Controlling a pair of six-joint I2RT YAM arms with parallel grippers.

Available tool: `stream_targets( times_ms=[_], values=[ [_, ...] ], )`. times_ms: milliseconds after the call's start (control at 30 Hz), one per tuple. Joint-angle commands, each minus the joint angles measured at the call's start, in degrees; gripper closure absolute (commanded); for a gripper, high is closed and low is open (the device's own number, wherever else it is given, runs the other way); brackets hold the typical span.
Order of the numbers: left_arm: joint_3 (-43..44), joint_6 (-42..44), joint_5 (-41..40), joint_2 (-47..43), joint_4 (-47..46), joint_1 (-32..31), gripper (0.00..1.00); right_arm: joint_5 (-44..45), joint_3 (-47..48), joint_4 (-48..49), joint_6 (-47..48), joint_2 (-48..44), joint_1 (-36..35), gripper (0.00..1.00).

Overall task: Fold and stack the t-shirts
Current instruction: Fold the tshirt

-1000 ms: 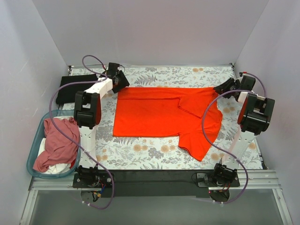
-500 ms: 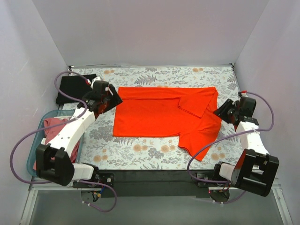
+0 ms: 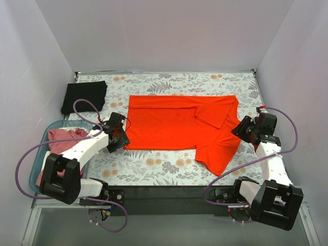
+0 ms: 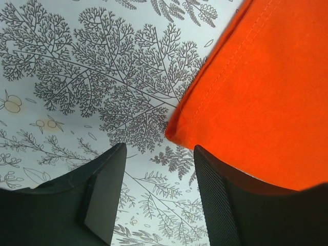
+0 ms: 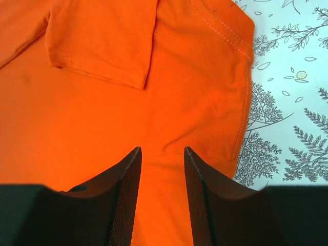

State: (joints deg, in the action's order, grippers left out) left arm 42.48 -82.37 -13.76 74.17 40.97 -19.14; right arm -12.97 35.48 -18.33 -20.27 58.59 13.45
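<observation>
The orange-red t-shirt lies spread on the floral table, a narrow strip along its far edge folded down and one sleeve lying over it. My left gripper is open and empty at the shirt's near left corner, with bare table between its fingers. My right gripper is open over the shirt's right side, low above the cloth. A folded black t-shirt lies at the far left. A dusty pink t-shirt and a white one are heaped in the basket.
A teal plastic basket stands at the left edge by my left arm. The floral cloth covers the table. White walls close in the back and both sides. A black rail runs along the near edge.
Both arms have pulled back from the far edge toward me. My left gripper went from the shirt's far left corner to its near left corner; my right gripper came to the shirt's right side.
</observation>
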Motion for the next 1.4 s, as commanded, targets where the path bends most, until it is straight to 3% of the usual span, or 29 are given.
stream_targets(
  times_ms=[0, 433, 533, 700, 833, 1367],
  values=[
    [0.7, -0.4, -1.8, 1.1, -2.8, 0.0, 0.47, 0.1, -0.8, 0.0, 1.5, -0.6, -0.4, 0.54],
    [-0.6, 0.8, 1.6, 6.7, -6.0, -0.6, 0.56, 1.4, -2.7, 0.1, 2.4, -0.5, -0.4, 0.54],
    [-1.8, 1.1, 1.8, 6.3, -6.1, -0.6, 0.64, 2.7, -3.1, 0.1, 2.4, -0.6, -0.4, 0.54],
    [-3.4, 1.5, 0.6, 6.1, -6.3, -0.6, 0.87, 4.7, -3.1, 0.0, 3.0, 1.1, -0.4, 0.55],
    [-2.9, 2.3, -0.1, 6.4, -6.2, -0.6, 0.97, 6.4, -2.6, 0.0, 3.0, 3.5, -0.4, 0.54],
    [-3.0, 3.1, 1.0, 6.3, -6.8, -0.7, 0.99, 8.0, -0.6, -0.9, 1.6, 11.5, 2.4, 0.54]
  ],
)
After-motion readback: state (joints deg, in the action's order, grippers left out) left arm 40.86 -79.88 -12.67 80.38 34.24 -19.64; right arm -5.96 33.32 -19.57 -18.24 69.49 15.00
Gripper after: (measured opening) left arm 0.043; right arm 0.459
